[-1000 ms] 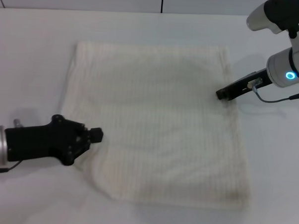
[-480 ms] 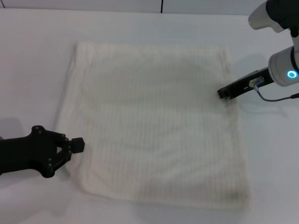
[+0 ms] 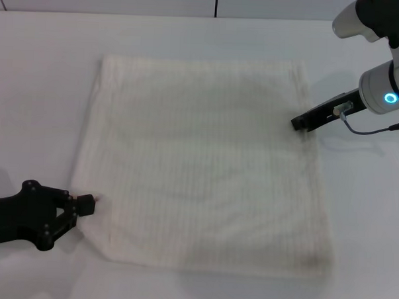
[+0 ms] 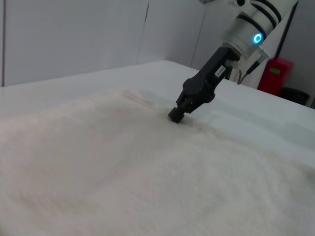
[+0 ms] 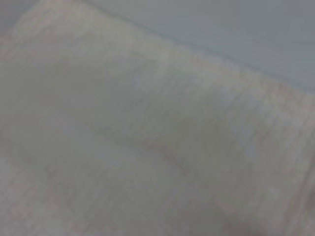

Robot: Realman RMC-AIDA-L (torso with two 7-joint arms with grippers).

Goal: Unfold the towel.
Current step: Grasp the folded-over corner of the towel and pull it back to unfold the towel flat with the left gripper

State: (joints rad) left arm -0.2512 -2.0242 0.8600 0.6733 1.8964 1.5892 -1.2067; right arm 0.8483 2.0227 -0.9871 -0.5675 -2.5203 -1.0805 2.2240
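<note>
The cream-white towel [image 3: 205, 163] lies spread almost flat on the white table [image 3: 43, 83], its near-left corner bunched and drawn toward the left gripper [image 3: 86, 205], whose jaws are closed on that corner, low at the table's near-left. The right gripper [image 3: 299, 123] presses its tip on the towel's right edge near the far corner; its jaws are shut

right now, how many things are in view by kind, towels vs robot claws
towel: 1
claws: 2, the left claw at the towel's near left edge, the right claw at its right edge
total: 3
</note>
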